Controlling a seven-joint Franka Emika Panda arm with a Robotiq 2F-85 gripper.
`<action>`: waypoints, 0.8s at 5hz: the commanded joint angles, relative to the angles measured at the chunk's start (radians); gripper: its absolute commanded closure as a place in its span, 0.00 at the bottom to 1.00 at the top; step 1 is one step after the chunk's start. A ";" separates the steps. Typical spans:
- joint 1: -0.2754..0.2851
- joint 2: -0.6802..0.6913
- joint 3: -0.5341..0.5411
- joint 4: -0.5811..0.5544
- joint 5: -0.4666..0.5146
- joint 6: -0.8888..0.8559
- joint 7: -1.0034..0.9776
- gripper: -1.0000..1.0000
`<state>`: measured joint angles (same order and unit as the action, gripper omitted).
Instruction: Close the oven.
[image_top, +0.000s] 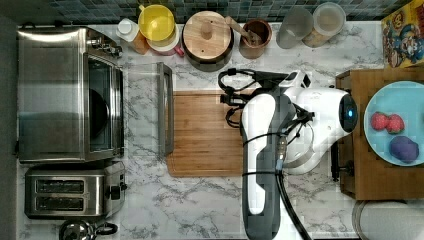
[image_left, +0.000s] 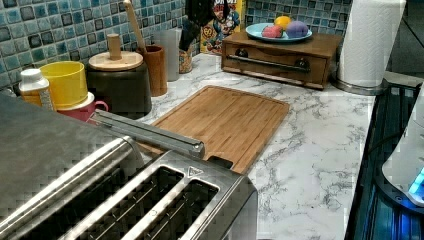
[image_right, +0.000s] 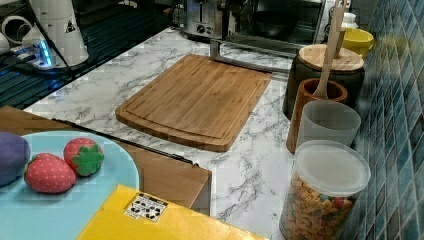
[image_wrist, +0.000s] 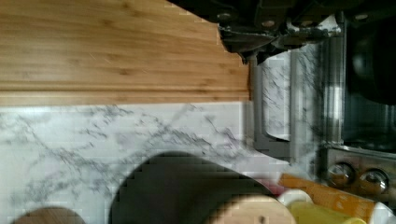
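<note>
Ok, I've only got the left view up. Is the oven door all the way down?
Observer: Yes. In the top view the oven has its door lying flat open, and the handle reaches the cutting board at the top view's left edge of it.
Operator: Where's the arm?
Observer: The arm hangs over the top view's right part of the board, apart from the handle.
Operator: Anything inside the oven?
Observer: The right view shows what looks like a dark pan inside.
</note>
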<state>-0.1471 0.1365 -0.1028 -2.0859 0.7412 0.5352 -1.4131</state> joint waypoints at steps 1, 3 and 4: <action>0.028 0.140 0.066 0.008 0.126 -0.073 -0.168 1.00; 0.031 0.239 0.123 0.073 0.197 -0.025 -0.162 1.00; 0.039 0.272 0.157 0.101 0.226 -0.031 -0.171 1.00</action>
<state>-0.1270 0.4402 0.0176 -2.0898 0.8706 0.5049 -1.5459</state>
